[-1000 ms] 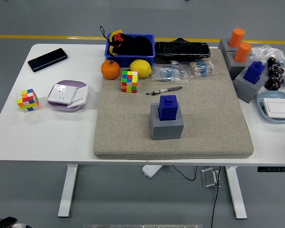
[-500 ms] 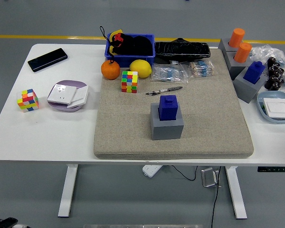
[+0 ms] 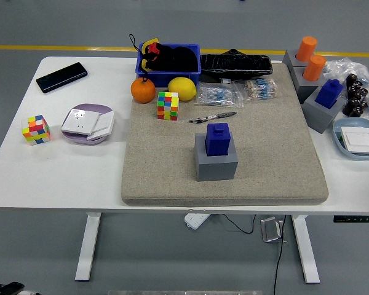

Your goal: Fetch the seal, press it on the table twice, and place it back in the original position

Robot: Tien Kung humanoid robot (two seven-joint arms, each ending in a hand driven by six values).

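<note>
Spanning most of the view, the white table point(image 3: 61, 172) carries a big beige mat point(image 3: 258, 160) over its middle and right. Only part of a black robot hand shows, at the bottom left corner, so I cannot tell the state of either hand's fingers, nor which hand is nearer.

On the mat, a little toward the near edge, a grey holder point(image 3: 216, 165) stands with the blue seal point(image 3: 218, 139) upright in its top, long axis vertical. It sits close to the picture's centre line, so neither side looks clearly favoured; my judgement is that a reach has to come down from above onto the seal's top and lift straight up.

At the right edge of the mat more grey blocks point(image 3: 312, 112) hold another blue seal point(image 3: 329, 93) and two orange ones point(image 3: 310, 58). A blue bin point(image 3: 169, 62) sits at the far side, with an orange point(image 3: 142, 90) and a lemon point(image 3: 181, 88) before it. A cube point(image 3: 168, 106) and a pen point(image 3: 212, 117) lie between those and the holder.

The task appears not yet begun.
</note>
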